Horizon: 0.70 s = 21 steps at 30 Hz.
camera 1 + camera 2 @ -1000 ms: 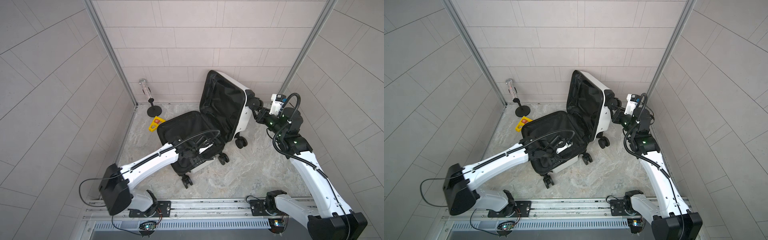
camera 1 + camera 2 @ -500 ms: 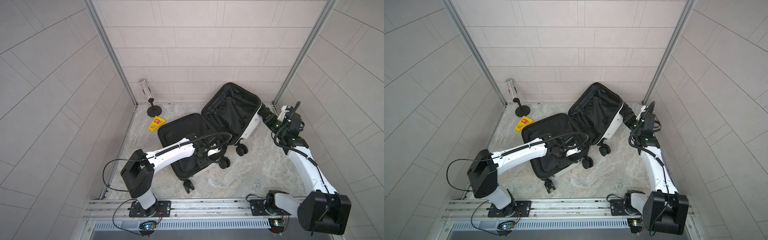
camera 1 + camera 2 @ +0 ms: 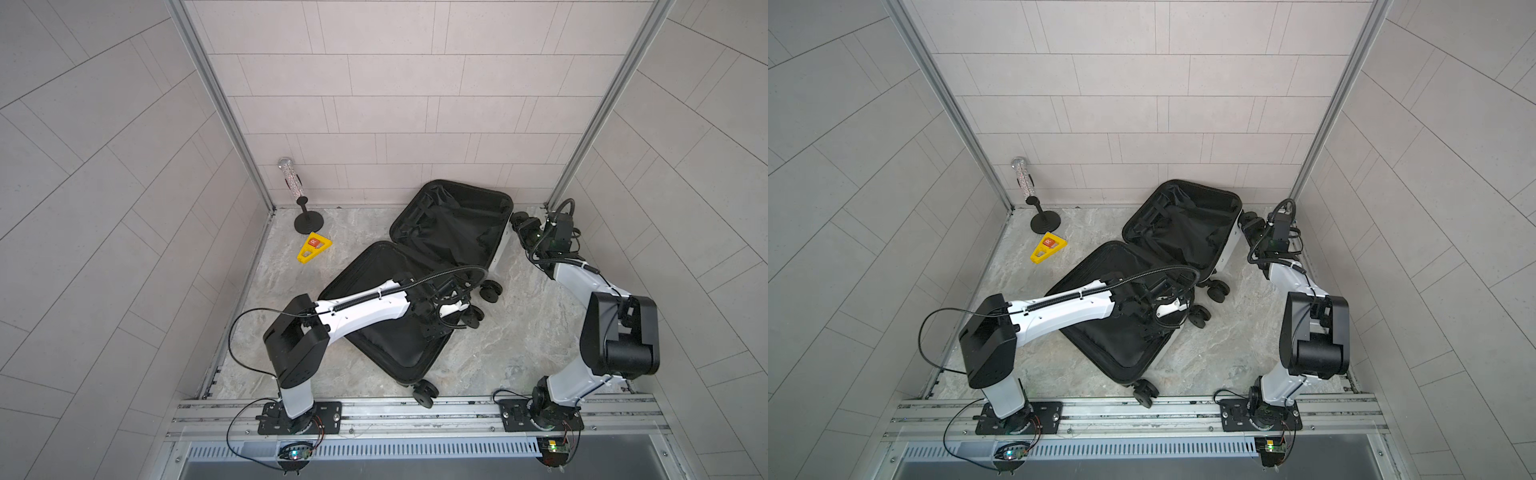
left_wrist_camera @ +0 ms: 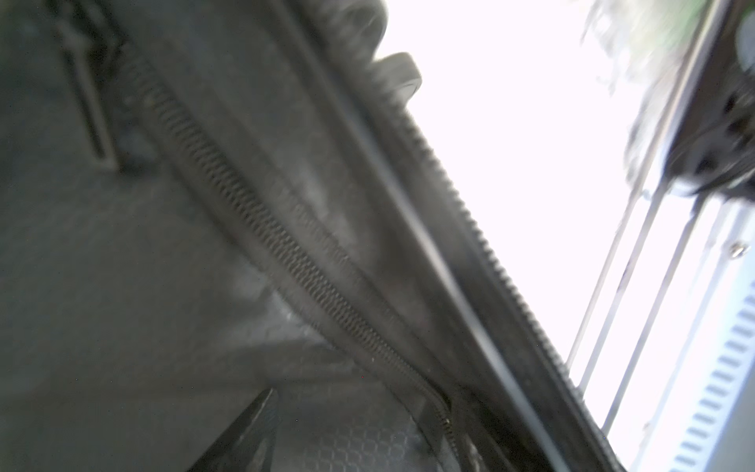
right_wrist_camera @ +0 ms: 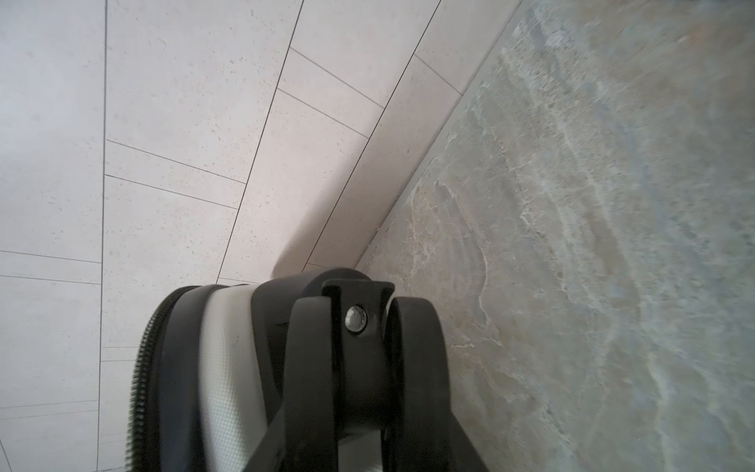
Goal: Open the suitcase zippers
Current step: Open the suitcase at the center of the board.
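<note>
The suitcase [image 3: 457, 232] [image 3: 1183, 228] lies spread open on the stone floor, and black lining shows in both halves. Its zippers [image 4: 470, 212] [image 5: 139, 367] run unzipped as toothed black bands along the rims. My right gripper [image 3: 524, 226] [image 3: 1250, 224] is low at the far half's outer corner, shut on a black caster wheel [image 5: 351, 327] there. My left gripper [image 3: 442, 320] [image 3: 1160, 316] hovers open over the near half's right rim, beside the wheels. One dark finger edge [image 4: 241, 437] shows above the lining, and nothing is between the jaws.
A yellow wedge with a red label [image 3: 313, 247] and a black stand holding a glittery tube [image 3: 307, 220] sit at the back left. Tiled walls close in on three sides. The metal rail [image 3: 415, 409] runs along the front, with a case wheel [image 3: 424, 392] against it.
The far half has swung from upright down and back towards the right rear corner. My right gripper went down with it. The left gripper stayed over the near half.
</note>
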{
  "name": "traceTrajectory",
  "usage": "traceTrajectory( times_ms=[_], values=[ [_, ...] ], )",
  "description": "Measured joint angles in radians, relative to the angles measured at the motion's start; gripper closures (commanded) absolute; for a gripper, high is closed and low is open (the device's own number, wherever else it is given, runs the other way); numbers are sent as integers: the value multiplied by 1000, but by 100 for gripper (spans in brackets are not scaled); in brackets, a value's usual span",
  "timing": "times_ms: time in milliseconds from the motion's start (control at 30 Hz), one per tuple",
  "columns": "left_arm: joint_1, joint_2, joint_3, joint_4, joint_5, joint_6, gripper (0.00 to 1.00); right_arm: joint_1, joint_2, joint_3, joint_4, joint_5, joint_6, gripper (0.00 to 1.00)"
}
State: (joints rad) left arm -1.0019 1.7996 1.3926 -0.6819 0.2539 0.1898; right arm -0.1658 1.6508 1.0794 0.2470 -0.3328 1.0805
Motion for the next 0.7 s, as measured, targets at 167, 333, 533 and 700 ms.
traceTrajectory(
  times_ms=[167,333,533,700],
  values=[
    [-28,71,69,68,35,-65,29,42,134,139,-8,0,2,98],
    [-49,147,140,154,57,-146,28,81,254,269,-37,-9,1,89],
    [-56,200,225,203,43,-212,23,95,328,367,-110,-37,-25,53],
    [6,119,196,226,-20,-293,9,56,301,349,-196,8,-201,0]
  ],
)
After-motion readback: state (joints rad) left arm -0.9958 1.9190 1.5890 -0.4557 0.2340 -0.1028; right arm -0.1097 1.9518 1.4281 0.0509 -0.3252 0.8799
